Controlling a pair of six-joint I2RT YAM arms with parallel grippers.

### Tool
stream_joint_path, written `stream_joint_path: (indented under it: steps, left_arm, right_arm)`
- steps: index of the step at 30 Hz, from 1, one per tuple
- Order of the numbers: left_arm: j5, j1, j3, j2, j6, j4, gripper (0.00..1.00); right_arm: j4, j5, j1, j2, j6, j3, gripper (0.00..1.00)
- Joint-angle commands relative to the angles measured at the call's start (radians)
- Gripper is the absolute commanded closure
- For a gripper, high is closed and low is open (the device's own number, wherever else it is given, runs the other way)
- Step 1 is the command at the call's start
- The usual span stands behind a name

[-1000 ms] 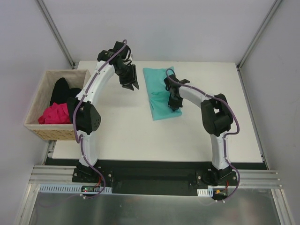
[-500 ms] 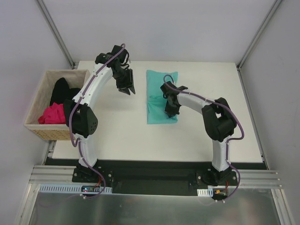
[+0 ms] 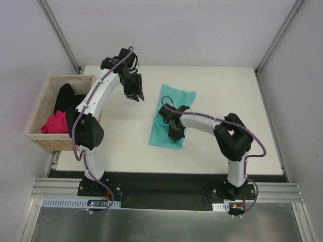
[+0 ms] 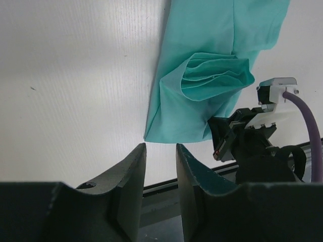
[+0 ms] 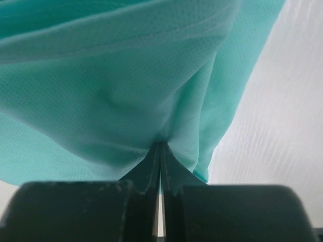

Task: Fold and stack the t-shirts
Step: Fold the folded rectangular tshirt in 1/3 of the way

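The teal t-shirt (image 3: 160, 135) lies folded in a long slanted strip mid-table, with loose folds bunched at its middle (image 4: 212, 75). My right gripper (image 3: 174, 131) is shut on a pinch of this teal cloth (image 5: 101, 75), and the closed jaw tips (image 5: 160, 144) press down onto the fabric. My left gripper (image 3: 137, 96) hovers above the table to the left of the shirt, open, with nothing between its fingers (image 4: 160, 149). A black t-shirt (image 3: 65, 97) and a magenta pink t-shirt (image 3: 57, 122) lie crumpled in the wicker basket (image 3: 55, 142).
The basket stands off the table's left edge, beside the left arm. Grey walls and metal posts close in the white table (image 3: 227, 91) at the back and sides. The arm bases sit on the dark rail along the near edge.
My right gripper has dragged the teal t-shirt toward the near left, turning it to a slant. The left gripper has stayed nearly in place, its jaws slightly narrower.
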Motion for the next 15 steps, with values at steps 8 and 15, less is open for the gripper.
stream_joint_path:
  steps: [8, 15]
  left_arm:
    - [-0.003, 0.008, -0.035, -0.053, 0.034, -0.003, 0.71]
    - [0.013, 0.008, 0.002, -0.023, 0.050, 0.000, 0.71]
  right_arm:
    - [-0.116, 0.104, 0.014, -0.054, 0.104, -0.014, 1.00]
    - [-0.276, 0.364, 0.108, -0.096, 0.074, 0.147, 0.86]
